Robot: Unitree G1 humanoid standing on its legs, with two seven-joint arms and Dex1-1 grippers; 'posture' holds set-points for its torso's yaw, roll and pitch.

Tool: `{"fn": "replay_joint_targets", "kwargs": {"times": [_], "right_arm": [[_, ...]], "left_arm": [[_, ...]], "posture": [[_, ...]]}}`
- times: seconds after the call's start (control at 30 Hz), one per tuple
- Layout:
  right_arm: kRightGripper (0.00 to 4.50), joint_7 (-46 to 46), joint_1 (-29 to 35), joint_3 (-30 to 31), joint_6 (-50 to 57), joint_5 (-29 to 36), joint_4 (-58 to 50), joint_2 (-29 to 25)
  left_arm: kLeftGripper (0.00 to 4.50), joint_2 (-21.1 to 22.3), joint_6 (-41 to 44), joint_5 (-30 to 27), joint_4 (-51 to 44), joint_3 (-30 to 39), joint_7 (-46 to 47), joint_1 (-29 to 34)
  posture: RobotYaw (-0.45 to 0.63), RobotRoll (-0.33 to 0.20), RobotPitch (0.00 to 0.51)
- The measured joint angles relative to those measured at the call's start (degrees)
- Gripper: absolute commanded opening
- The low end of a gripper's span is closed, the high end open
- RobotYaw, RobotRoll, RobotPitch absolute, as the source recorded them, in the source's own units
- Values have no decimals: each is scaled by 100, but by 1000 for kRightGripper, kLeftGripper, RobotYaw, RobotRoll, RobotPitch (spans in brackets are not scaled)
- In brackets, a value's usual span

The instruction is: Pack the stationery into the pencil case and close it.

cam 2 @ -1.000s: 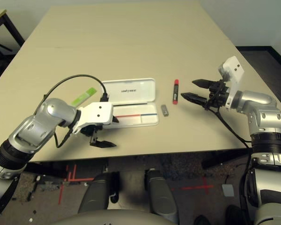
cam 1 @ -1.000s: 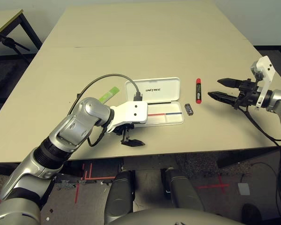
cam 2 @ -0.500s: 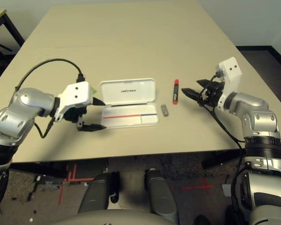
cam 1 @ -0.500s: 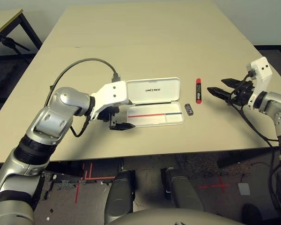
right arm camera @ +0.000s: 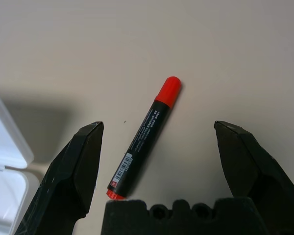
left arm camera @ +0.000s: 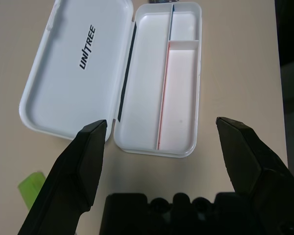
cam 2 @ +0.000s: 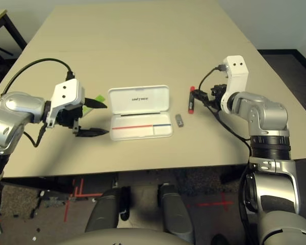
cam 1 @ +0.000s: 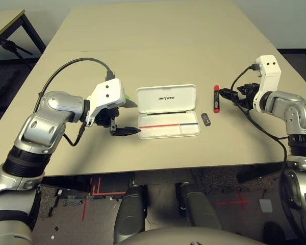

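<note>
The white pencil case (cam 1: 163, 131) lies open in the middle of the table, its "UNITREE" lid (left arm camera: 73, 73) folded back and the tray with the red-and-blue line bare. My left gripper (cam 1: 135, 117) hovers open just left of the case, fingers pointing at it. A light-green strip (cam 2: 98, 98) peeks out behind that wrist. The red marker (cam 1: 215, 98) lies right of the case, with a tiny dark grey block (cam 1: 206, 119) near the tray's right end. My right gripper (right arm camera: 158, 126) is open, low over the marker's right side, fingers pointing at it.
A black cable (cam 1: 76, 64) loops over my left forearm. The table's front edge (cam 1: 158, 168) runs close below the case. Bare tabletop stretches far behind the case. A second table's corner (cam 1: 10, 20) stands at the far left.
My left arm has swung from in front of the case round to its left side. My right gripper has moved left, closing in on the marker. Case, marker and block have not moved.
</note>
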Motion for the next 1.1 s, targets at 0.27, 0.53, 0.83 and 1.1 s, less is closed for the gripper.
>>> {"fn": "replay_joint_targets", "kwargs": {"times": [0.27, 0.53, 0.83, 1.1], "right_arm": [[4500, -1008, -43, -122, 371, -183, -20, 671], [4500, -1526, -43, -263, 515, -193, -20, 1179], [1626, -1937, 6, -651, 527, -185, 8, 1474], [512, -2002, -10, -772, 592, -136, -6, 1581]], "left_arm": [[4481, -1, -2, -43, -35, -2, 12, 89], [4481, 1, 46, -105, -204, 0, 67, 93], [4500, 39, 176, -121, -254, 14, 155, 253], [4500, 39, 198, -129, -289, 14, 178, 250]], "posture": [[10, 0, 170], [23, 0, 174], [30, 0, 185], [27, 0, 184]]}}
